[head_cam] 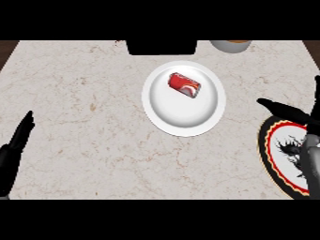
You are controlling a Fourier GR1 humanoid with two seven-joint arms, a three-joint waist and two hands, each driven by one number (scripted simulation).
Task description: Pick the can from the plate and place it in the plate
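A red can (184, 85) lies on its side in the upper part of a white plate (183, 119) at the counter's middle. A second plate (271, 151), white with a black, red and yellow rim, sits at the right edge, partly under my right forearm. Above that patterned plate my right hand (315, 115) is open, thumb stretched left toward the white plate and fingers pointing up; it is apart from the can. My left hand (10, 152) rests open at the lower left, fingers straight, far from both plates.
A black box-like object (161, 46) stands at the counter's back edge, with a pale bowl (230, 46) to its right. The marble counter (86, 117) ends in dark wood at the upper left and upper right corners.
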